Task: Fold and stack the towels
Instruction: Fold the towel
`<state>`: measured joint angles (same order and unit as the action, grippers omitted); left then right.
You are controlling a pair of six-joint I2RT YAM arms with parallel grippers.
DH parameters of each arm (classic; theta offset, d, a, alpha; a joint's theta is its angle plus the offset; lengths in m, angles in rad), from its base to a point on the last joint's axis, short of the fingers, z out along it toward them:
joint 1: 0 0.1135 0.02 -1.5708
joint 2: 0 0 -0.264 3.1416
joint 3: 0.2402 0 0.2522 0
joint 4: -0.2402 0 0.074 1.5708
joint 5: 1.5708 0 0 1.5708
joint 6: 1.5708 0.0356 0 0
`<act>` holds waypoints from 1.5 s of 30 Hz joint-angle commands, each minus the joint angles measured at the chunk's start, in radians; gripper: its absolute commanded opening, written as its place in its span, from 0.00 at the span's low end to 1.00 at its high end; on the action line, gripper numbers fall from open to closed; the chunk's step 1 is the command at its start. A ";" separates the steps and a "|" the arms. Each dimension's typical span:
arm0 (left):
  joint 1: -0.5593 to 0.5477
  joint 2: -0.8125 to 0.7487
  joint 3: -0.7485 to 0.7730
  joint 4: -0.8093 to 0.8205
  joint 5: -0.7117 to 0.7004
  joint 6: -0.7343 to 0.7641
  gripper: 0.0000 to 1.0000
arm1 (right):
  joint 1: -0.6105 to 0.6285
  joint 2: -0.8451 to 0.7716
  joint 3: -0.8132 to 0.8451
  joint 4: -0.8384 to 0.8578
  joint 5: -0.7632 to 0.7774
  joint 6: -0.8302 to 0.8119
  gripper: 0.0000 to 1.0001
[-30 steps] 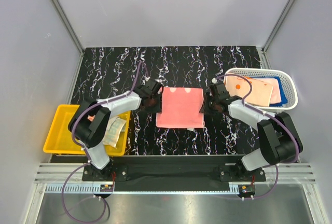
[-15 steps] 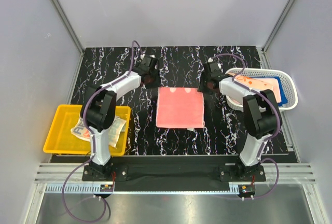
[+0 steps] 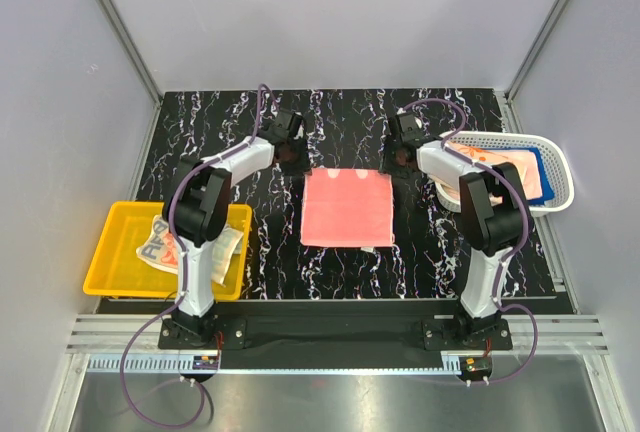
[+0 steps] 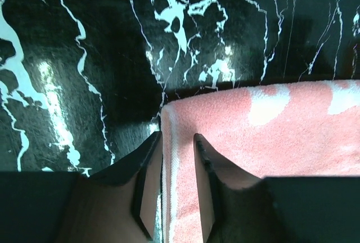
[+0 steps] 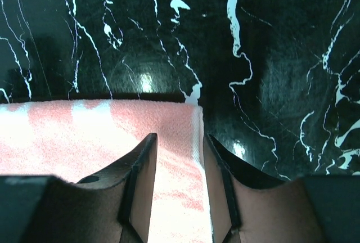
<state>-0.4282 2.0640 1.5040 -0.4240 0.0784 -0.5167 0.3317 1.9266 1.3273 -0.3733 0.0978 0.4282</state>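
Top view: I see the salmon-pink towel (image 3: 347, 208) flat on the table (image 3: 200, 137), with the left gripper (image 3: 291, 155) and right gripper (image 3: 403, 157) at its far corners. Left wrist: narrowly parted jaws straddle the towel's side edge. Right wrist: slightly wider jaws straddle the opposite edge.

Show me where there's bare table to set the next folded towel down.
Bare table runs along the far edge beyond the salmon towel, and in front of it towards the arm bases. A narrower strip lies between it and the yellow bin. Crowded: the towel's far corners, where the left end effector and right end effector sit.
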 commanded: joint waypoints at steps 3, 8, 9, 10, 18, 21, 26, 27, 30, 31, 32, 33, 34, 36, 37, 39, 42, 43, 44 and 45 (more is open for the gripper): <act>0.017 0.027 0.074 0.048 0.055 0.004 0.27 | -0.016 0.029 0.067 -0.013 0.026 -0.022 0.45; 0.020 0.033 0.079 0.054 0.080 -0.002 0.21 | -0.020 0.031 0.078 -0.021 0.020 -0.028 0.45; 0.023 0.034 0.079 0.054 0.083 -0.002 0.20 | -0.020 0.029 0.076 -0.021 0.020 -0.028 0.45; 0.023 0.035 0.081 0.056 0.087 -0.003 0.17 | -0.019 0.028 0.076 -0.022 0.019 -0.029 0.45; 0.037 0.027 0.084 0.064 0.115 -0.022 0.10 | -0.033 0.031 0.081 -0.019 -0.012 -0.026 0.35; 0.043 0.027 0.084 0.068 0.127 -0.026 0.08 | -0.039 0.044 0.093 -0.016 -0.027 -0.020 0.33; 0.058 0.028 0.078 0.082 0.159 -0.043 0.01 | -0.056 0.055 0.113 -0.019 -0.072 -0.014 0.20; 0.063 0.027 0.075 0.086 0.167 -0.046 0.00 | -0.060 0.055 0.119 -0.021 -0.078 -0.014 0.18; 0.074 0.027 0.073 0.100 0.196 -0.060 0.00 | -0.068 0.054 0.131 -0.024 -0.096 -0.016 0.13; 0.074 0.028 0.073 0.102 0.199 -0.065 0.00 | -0.072 0.054 0.133 -0.029 -0.096 -0.017 0.13; 0.077 0.028 0.076 0.105 0.202 -0.068 0.00 | -0.072 0.054 0.135 -0.030 -0.096 -0.019 0.15; 0.080 0.034 0.078 0.105 0.213 -0.068 0.00 | -0.075 0.055 0.139 -0.041 -0.096 -0.020 0.18; 0.080 0.036 0.079 0.105 0.215 -0.071 0.00 | -0.074 0.054 0.139 -0.044 -0.096 -0.022 0.30; 0.082 0.038 0.079 0.103 0.218 -0.069 0.00 | -0.076 0.040 0.119 -0.039 -0.092 -0.023 0.37; 0.082 0.038 0.078 0.105 0.219 -0.068 0.00 | -0.076 0.032 0.113 -0.038 -0.090 -0.020 0.38; 0.083 0.039 0.074 0.106 0.218 -0.068 0.00 | -0.076 0.022 0.092 -0.030 -0.093 -0.016 0.40; 0.085 0.038 0.068 0.110 0.222 -0.068 0.00 | -0.076 0.017 0.067 -0.018 -0.096 0.004 0.40; 0.083 0.036 0.068 0.110 0.219 -0.069 0.00 | -0.076 0.017 0.061 -0.013 -0.121 0.012 0.40; 0.083 0.036 0.065 0.110 0.219 -0.069 0.00 | -0.077 0.018 0.056 -0.009 -0.131 0.018 0.41; 0.085 0.035 0.062 0.113 0.219 -0.071 0.00 | -0.076 0.023 0.050 -0.004 -0.133 0.021 0.40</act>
<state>-0.3504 2.0991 1.5433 -0.3634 0.2687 -0.5777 0.2604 1.9785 1.3960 -0.4046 -0.0002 0.4240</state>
